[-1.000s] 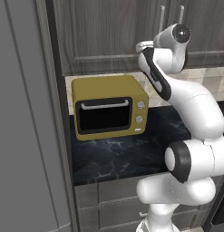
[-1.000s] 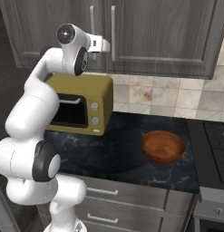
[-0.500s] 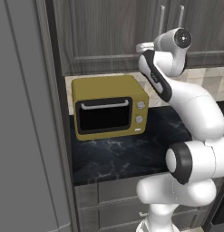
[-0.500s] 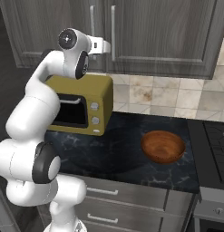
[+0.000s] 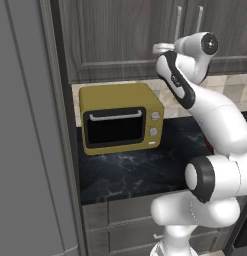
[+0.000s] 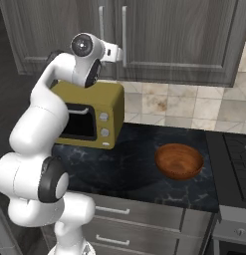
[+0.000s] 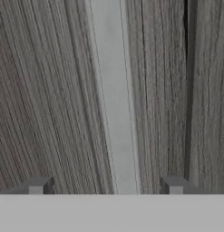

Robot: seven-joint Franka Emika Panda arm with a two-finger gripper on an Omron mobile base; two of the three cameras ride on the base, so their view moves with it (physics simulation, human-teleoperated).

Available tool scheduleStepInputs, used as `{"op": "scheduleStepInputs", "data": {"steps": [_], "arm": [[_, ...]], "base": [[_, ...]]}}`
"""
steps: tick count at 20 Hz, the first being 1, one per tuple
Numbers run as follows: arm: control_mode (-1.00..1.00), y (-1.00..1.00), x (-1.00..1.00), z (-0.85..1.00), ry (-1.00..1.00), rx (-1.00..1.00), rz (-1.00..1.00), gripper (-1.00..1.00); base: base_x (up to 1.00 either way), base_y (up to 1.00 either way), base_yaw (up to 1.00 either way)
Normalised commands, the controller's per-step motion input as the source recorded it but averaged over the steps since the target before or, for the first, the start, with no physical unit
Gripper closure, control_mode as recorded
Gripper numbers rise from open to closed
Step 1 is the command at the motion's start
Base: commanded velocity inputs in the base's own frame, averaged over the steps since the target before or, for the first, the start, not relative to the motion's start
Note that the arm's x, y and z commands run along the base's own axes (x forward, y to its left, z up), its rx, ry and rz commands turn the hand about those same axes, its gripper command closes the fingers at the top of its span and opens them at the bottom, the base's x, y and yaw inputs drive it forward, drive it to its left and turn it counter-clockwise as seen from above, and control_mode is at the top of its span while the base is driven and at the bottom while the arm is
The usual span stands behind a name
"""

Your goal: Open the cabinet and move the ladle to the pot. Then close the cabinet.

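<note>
Two fingertips [image 7: 37, 185] spread, end effector [image 7: 106, 188] straddling cabinet [image 7: 50, 90] handle [image 7: 114, 99], not pinching it

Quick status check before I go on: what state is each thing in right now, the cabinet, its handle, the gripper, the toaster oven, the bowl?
cabinet: door shut.
handle: ungrasped, between the fingertips.
gripper: open, straddling the handle.
toaster oven: door shut, upright on the counter.
wooden bowl: upright, empty.

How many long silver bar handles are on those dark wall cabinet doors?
2: one long silver bar handle left of the door seam, the other silver bar handle right of it, by the hand. More may lie out of frame.
</note>
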Motion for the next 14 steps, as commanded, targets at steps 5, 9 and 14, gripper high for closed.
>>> {"op": "scheduleStepInputs", "data": {"steps": [5,9,14], "arm": [[-1.0,0.09,0.56,0.0,0.0,0.25,0.0,1.0],[-1.0,0.44,0.35,0.0,0.0,0.12,0.0,1.0],[-1.0,0.56,0.11,0.0,0.0,-0.04,0.0,1.0]], "base": [[0.0,0.0,0.0],[0.0,0.0,0.0],[0.0,0.0,0.0]]}}
